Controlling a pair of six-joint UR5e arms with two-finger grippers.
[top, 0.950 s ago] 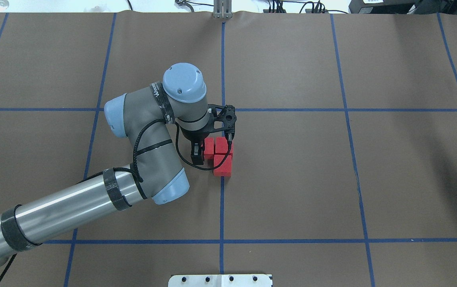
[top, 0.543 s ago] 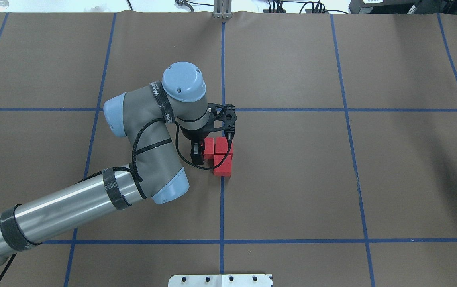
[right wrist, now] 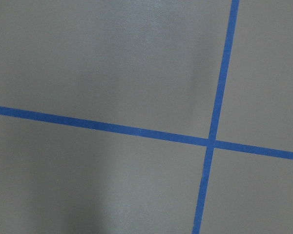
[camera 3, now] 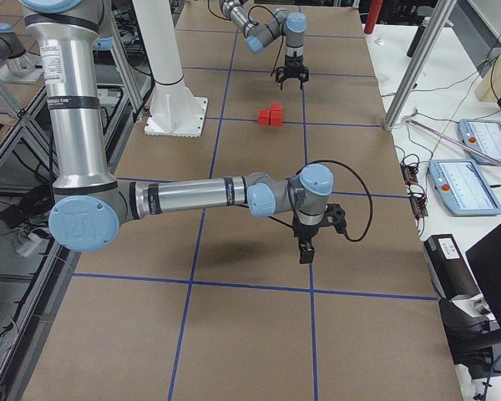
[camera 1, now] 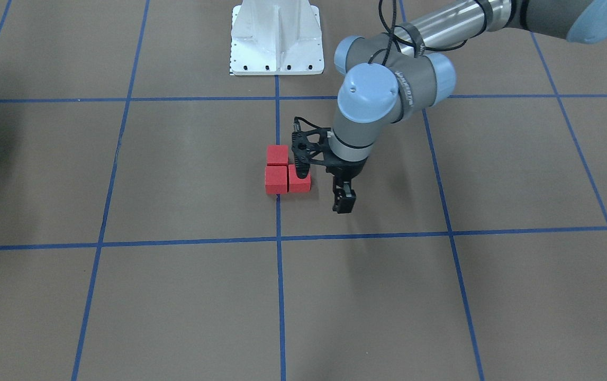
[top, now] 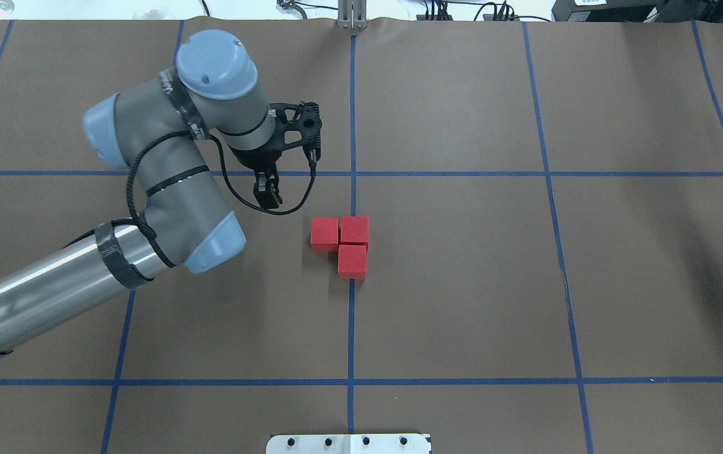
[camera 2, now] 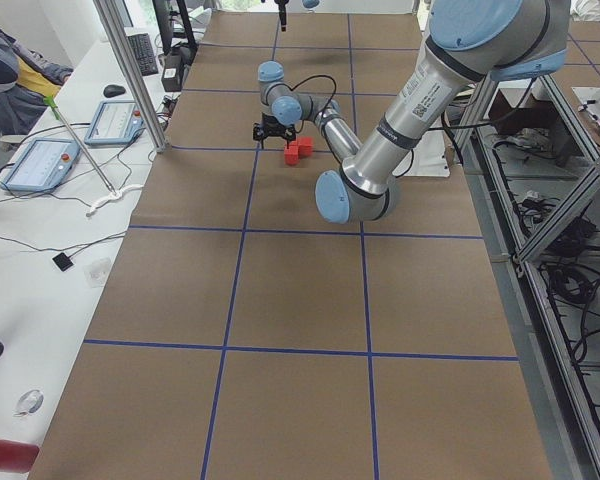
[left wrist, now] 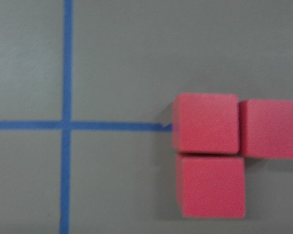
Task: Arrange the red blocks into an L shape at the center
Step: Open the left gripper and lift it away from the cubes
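Note:
Three red blocks lie touching in an L on the centre blue line: one at the left point(top: 324, 234), one at the corner point(top: 355, 231), one nearer the robot point(top: 352, 261). They also show in the front view point(camera 1: 276, 179) and the left wrist view point(left wrist: 206, 123). My left gripper point(top: 268, 197) hangs empty above the table, to the left of the blocks and farther from the robot, apart from them; its jaws look open in the right side view. My right gripper point(camera 3: 305, 249) is far away near the table's right end; it is empty, but I cannot tell whether it is open.
A white robot base plate point(camera 1: 277, 37) stands at the table's near-robot edge. Blue tape lines point(top: 352, 315) divide the brown table into large squares. Operator consoles point(camera 3: 484, 138) lie off the table's far side.
My left arm has pulled away from the blocks, up and to the left in the overhead view. The left block is now fully uncovered. The blocks have not moved.

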